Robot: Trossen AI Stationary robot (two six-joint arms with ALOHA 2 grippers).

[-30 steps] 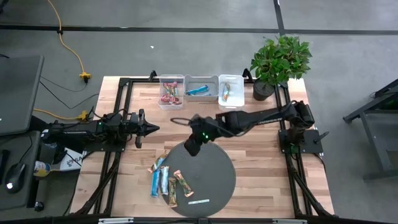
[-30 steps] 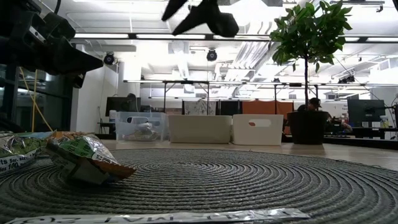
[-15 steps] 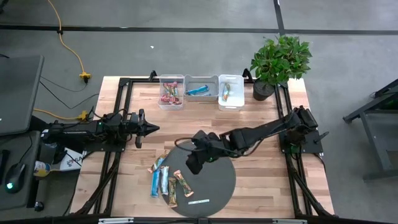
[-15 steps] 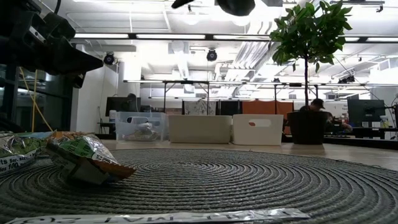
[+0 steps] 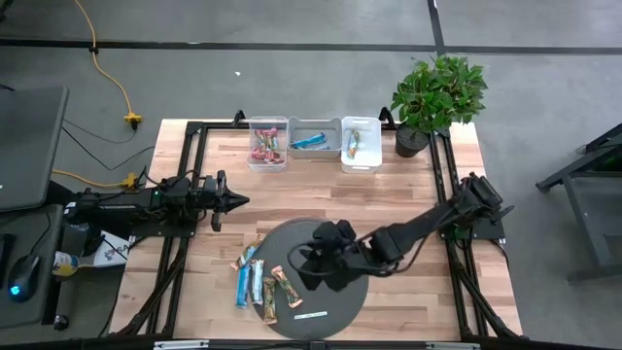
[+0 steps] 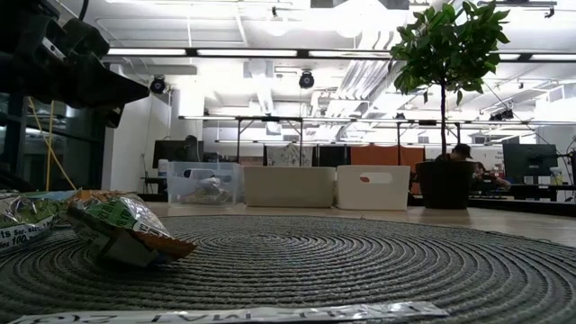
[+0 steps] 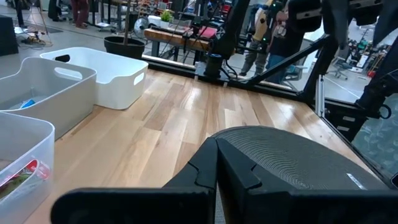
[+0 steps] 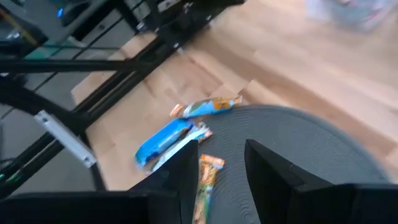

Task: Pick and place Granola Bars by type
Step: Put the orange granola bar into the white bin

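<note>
Wooden planks make up the table [image 5: 408,194], with a round dark woven mat [image 5: 340,292] near its front edge and grey floor all around. Over that mat hangs the right gripper [image 5: 309,264], its two dark fingers [image 8: 186,171] parted with a clear gap between them and nothing in it; in the right wrist view they point down toward the mat's left rim, where a brown-orange-green bar [image 8: 207,180] lies just ahead of the tips. From there the right arm [image 5: 418,228] stretches back across the table to its base at the right edge. Granola Bars [image 5: 258,282] lie in a loose cluster at the mat's left rim, some on the wood and some on the mat: blue wrappers [image 5: 244,287] on the outer side, brown-orange-green ones nearer the mat's middle, one of them [image 6: 126,232] looming close in the low view. A thin white label strip [image 5: 312,314] rests on the mat near the front. Farther off, the left gripper [image 5: 233,200] waits above the table's left part, fingers pressed together, empty. Along the far edge stand three bins: a clear one [image 5: 268,144] holding red-pink bars, a white one [image 5: 315,136] with a blue bar, and another white one [image 5: 361,144] with a brown-orange-green bar. A potted plant [image 5: 435,92] stands at the far right corner.
</note>
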